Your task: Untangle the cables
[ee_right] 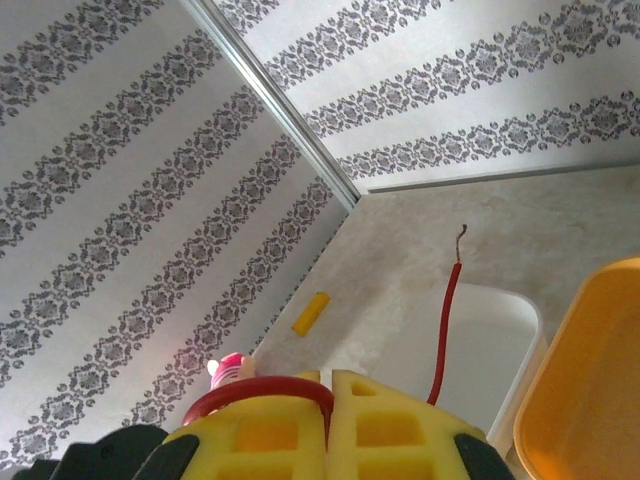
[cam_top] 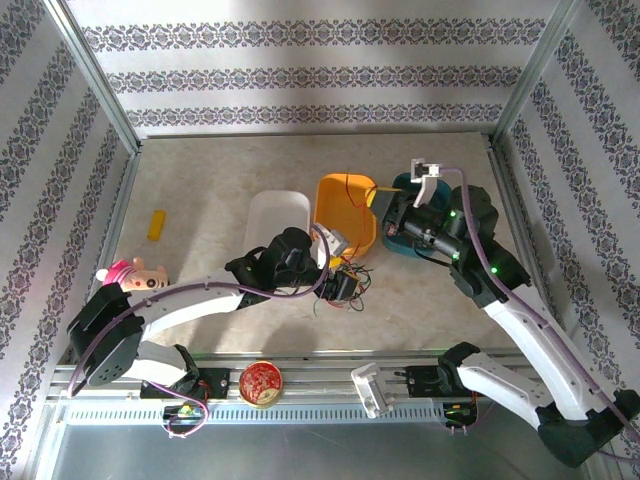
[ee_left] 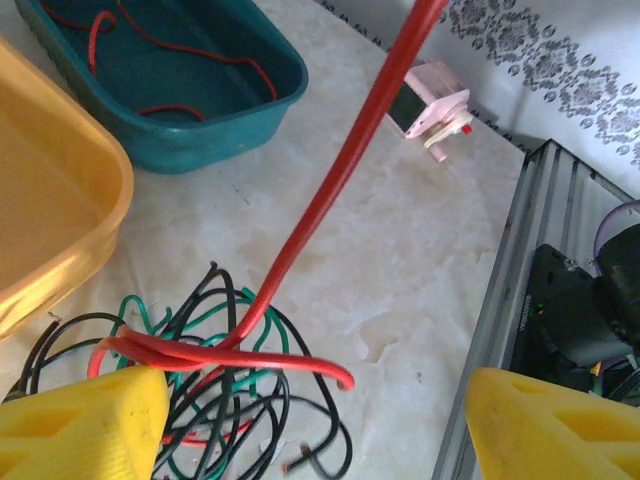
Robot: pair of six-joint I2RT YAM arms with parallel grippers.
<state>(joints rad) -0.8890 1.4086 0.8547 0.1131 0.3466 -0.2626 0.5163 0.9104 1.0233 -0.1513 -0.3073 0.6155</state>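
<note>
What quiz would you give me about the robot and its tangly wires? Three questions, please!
1. True or false: the right end effector is shut on a red cable.
2. Which colour is missing from the tangle? A green, B black, C blue.
3. Fill in the gap: the left end effector, at the tangle, is ___.
Key: 1 true; 2 C; 3 open.
</note>
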